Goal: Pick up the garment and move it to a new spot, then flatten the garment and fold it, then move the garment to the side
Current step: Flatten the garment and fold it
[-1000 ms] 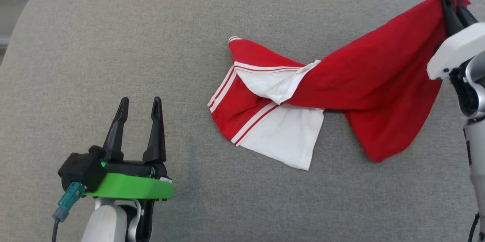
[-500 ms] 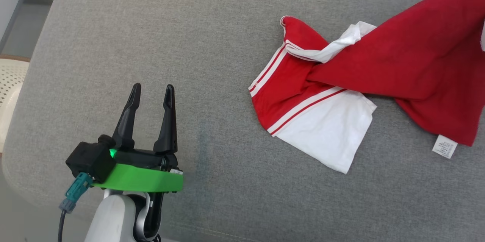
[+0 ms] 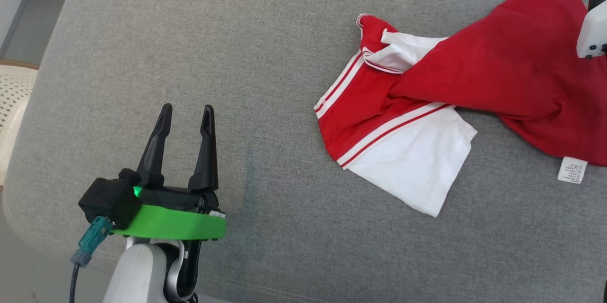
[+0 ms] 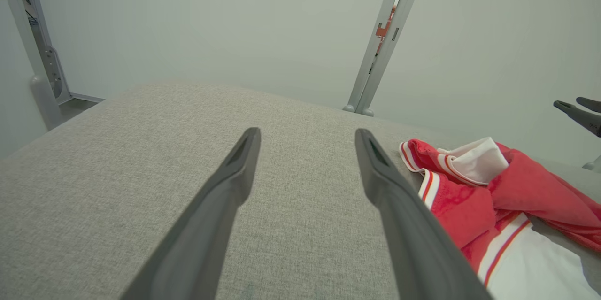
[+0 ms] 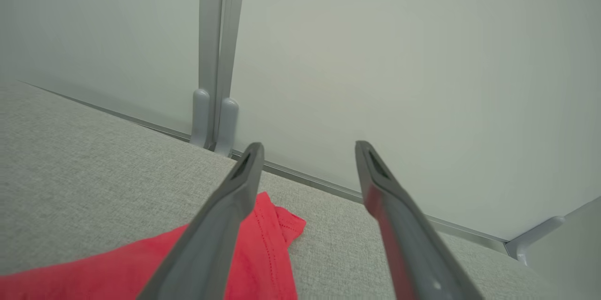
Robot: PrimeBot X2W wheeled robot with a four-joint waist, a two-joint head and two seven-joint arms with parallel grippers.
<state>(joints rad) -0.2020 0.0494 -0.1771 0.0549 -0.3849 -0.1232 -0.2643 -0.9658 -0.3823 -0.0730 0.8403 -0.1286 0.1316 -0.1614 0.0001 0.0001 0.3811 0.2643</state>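
Note:
A red and white garment (image 3: 498, 70) lies rumpled and twisted on the right half of the grey cushioned surface (image 3: 237, 56), its white care label (image 3: 572, 170) showing at the lower right. My left gripper (image 3: 186, 108) hovers open at the lower left, well clear of the cloth, which appears to the right of its fingers in the left wrist view (image 4: 469, 196). In the right wrist view my right gripper (image 5: 310, 146) is open above the red corner of the garment (image 5: 272, 243), holding nothing. Its white wrist housing (image 3: 593, 28) sits at the right edge of the head view.
The surface's rounded edge runs down the left and along the bottom of the head view. A cream perforated object (image 3: 12, 104) stands beyond the left edge. A pale wall with a grey metal post (image 4: 380, 42) rises behind the far edge.
The head camera has swung left. My right gripper, shut on the lifted red end a second ago, has let go, and that end has dropped onto the surface. The left gripper has stayed put.

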